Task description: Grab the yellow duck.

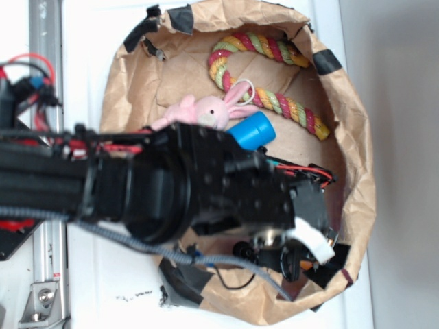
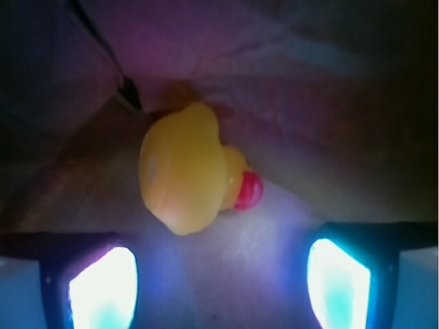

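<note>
The gripper (image 2: 219,277) is open, its two fingers (image 2: 103,288) wide apart. The yellow duck (image 2: 185,168) lies on the brown paper (image 2: 329,137) just ahead of them, between both fingers, touching neither, its red beak pointing right.

Hidden and cut off

In the exterior view the black arm (image 1: 171,185) covers the yellow duck entirely and hides the gripper's jaws, the pink bunny's (image 1: 206,111) lower body and part of the blue cylinder (image 1: 252,129). In the wrist view the two fingers (image 2: 103,288) run off the bottom edge, glaring and blurred.
</note>
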